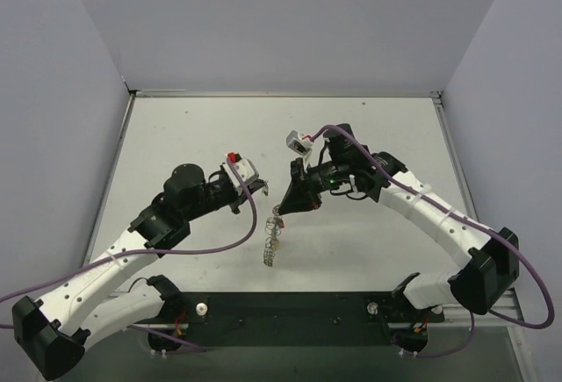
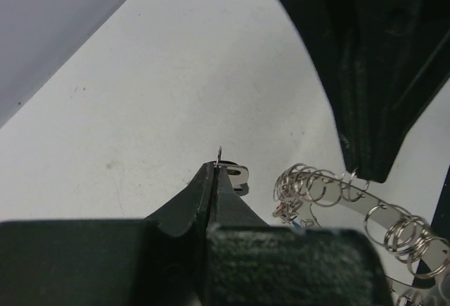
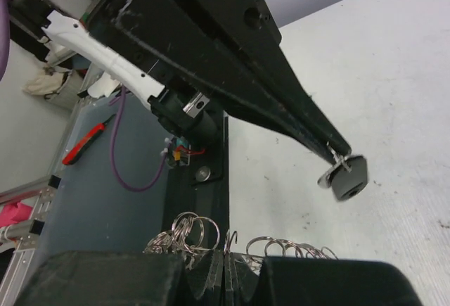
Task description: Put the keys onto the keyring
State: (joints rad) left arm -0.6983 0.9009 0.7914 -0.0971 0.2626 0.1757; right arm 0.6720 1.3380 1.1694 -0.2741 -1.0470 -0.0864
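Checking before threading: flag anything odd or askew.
The key is pinched only at the very tip of the left hand, its dark head jutting sideways. The rings trail in a tangled bunch from the right hand. Nothing looks broken.

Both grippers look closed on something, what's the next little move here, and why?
Probably ease the left gripper across, bringing its small silver dark-headed key toward the silvery looped metal keyring that the right gripper pinches. Both are shut on their parts, yet a gap separates key and ring.
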